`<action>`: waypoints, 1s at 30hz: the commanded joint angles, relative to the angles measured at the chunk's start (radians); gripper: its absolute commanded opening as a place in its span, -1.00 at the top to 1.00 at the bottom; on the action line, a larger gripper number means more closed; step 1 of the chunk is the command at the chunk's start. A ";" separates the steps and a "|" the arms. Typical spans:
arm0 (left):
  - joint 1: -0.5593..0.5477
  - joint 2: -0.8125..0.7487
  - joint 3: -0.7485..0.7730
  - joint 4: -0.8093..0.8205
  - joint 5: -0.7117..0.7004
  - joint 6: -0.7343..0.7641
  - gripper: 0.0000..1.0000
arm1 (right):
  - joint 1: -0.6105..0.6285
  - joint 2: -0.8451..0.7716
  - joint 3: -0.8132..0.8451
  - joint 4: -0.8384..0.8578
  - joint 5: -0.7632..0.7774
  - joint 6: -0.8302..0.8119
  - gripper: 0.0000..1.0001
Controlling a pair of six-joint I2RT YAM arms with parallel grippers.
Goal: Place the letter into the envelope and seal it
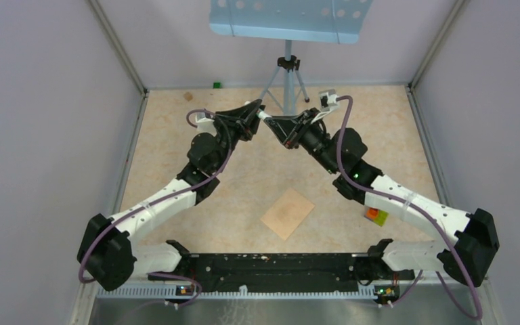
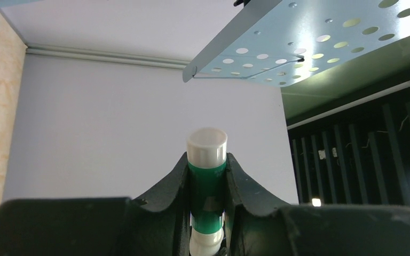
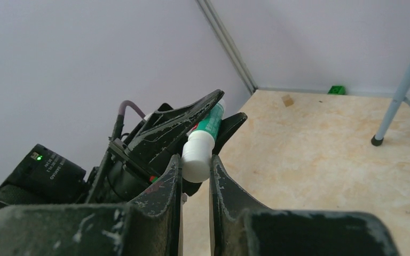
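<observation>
Pale lilac walls enclose a speckled beige table (image 1: 393, 135), with a perforated blue music stand (image 1: 288, 17) at its far end; above that far end both arms meet in mid-air; the left gripper (image 2: 207, 176) is closed about the green barrel of a glue stick (image 2: 206, 197), the right gripper (image 3: 195, 170) pinched on its white cap (image 3: 196, 154); the step looks to be uncapping, best done by twisting the cap while the left holds firm, so nothing tilts or drops; the envelope (image 1: 286, 213) lies flat near the arms' bases, well apart from both grippers, a tan sheet turned corner-on like a diamond, faintly mottled, its flap not discernible; the letter is nowhere in sight, perhaps inside already.
</observation>
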 commanded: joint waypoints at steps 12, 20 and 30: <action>-0.031 -0.037 0.131 -0.168 0.066 0.234 1.00 | 0.081 -0.011 0.078 -0.146 0.089 -0.140 1.00; -0.082 -0.036 0.139 -0.169 0.091 0.272 1.00 | 0.081 0.009 0.095 -0.166 0.066 -0.145 1.00; -0.139 -0.047 0.150 -0.196 0.086 0.327 1.00 | 0.081 0.038 0.132 -0.198 0.076 -0.153 1.00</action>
